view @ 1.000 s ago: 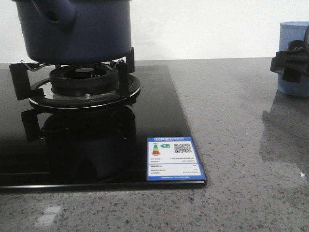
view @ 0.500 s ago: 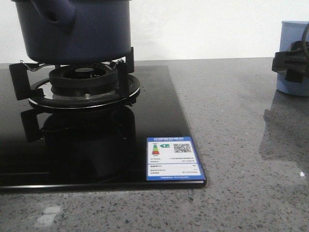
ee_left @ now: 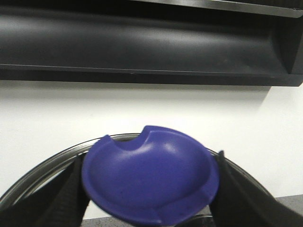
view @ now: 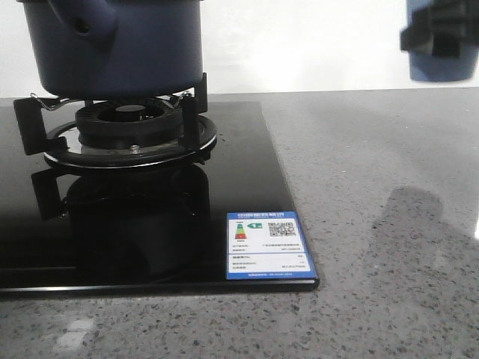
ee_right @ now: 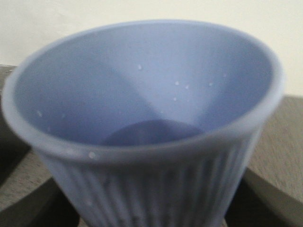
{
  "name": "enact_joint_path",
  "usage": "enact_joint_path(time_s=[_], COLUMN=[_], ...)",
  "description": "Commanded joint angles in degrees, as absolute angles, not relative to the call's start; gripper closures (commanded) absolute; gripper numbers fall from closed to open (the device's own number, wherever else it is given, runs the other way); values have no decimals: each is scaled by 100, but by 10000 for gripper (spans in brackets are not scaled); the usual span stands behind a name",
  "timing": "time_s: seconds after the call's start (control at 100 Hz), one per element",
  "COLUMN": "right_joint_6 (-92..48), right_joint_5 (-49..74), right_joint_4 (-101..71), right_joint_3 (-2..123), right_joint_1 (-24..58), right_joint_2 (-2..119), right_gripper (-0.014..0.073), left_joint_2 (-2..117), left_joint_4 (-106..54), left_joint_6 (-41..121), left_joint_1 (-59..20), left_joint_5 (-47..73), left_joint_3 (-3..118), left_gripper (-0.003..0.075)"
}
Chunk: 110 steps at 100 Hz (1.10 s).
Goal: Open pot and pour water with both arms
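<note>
Dark navy-blue pot (view: 120,45) sitting on the black gas burner (view: 127,131), far-left of the worktop.
Left gripper (ee_left: 149,189) is holding its dark blue lid (ee_left: 149,182); right gripper (view: 438,39) is carrying a pale-blue ribbed cup (ee_right: 142,127) aloft, best kept level until above the pot.

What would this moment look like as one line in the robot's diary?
pot: on stove burner | left fingers: holding blue lid | right fingers: holding pale-blue cup above counter
</note>
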<state>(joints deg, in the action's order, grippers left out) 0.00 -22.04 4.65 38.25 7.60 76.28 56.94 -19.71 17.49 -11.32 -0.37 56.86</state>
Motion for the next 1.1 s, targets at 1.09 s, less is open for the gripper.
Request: enact_joint_path(time_s=[1.09], right_joint_6=[0], right_joint_5=[1381], right_joint_4=[4507], right_joint_3=[8443], right_joint_1=[3528], right_joint_2=[8734], right_gripper=[290], left_joint_2=[5569], left_joint_4=[-1970], left_joint_6=[1732], left_joint_1=[-1109], left_joint_5=[-576], left_joint_3=[5899], left_gripper=[325])
